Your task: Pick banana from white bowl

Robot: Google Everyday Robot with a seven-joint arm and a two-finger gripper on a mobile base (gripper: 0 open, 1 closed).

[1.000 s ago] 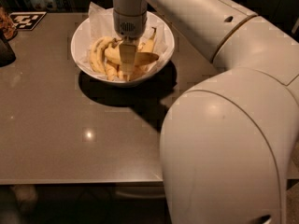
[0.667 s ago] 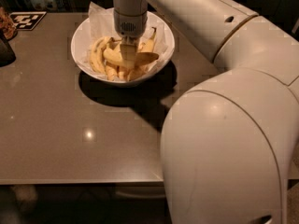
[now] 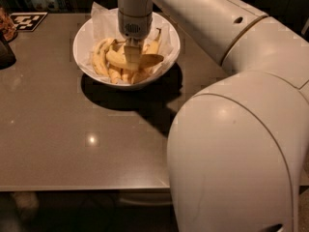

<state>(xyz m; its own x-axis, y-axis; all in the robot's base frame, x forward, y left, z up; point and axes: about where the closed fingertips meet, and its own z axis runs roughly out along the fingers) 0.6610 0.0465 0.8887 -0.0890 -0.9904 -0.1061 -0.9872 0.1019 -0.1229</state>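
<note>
Single view, looking down across a grey-brown table (image 3: 72,129). White bowl (image 3: 83,37) sits toward 12 o'clock on the table, round and glossy, lined with crumpled white paper (image 3: 99,14) that sticks up past the rim at the bowl's 10 to 11 o'clock. The bowl holds several bananas. The banana (image 3: 116,58), the largest one, lies crosswise over the pile, running from about 9 o'clock to 3 o'clock across the bowl's centre, with its 3 o'clock end looking darker. Thinner bananas (image 3: 100,64) lie along the 8 to 9 o'clock side and under the big one toward 6 o'clock. A slim banana with a dark stem (image 3: 154,41) points up at about 2 o'clock. The gripper (image 3: 132,57) comes down into the bowl from 12 o'clock, at bowl centre, directly over the middle of the banana and in line with it; contact looks likely but is not clear. Claw state: cannot tell, wide or narrow. The arm (image 3: 227,129) is white and bulky, filling the frame from 1 to 5 o'clock. Bowl and arm cast a dark shadow (image 3: 137,95) on the table at the bowl's 5 to 6 o'clock. A black-and-white marker tag (image 3: 29,20) lies at the table's 10 o'clock corner, and a dark object (image 3: 6,53) sits at the 9 o'clock edge, well apart from the bowl.
</note>
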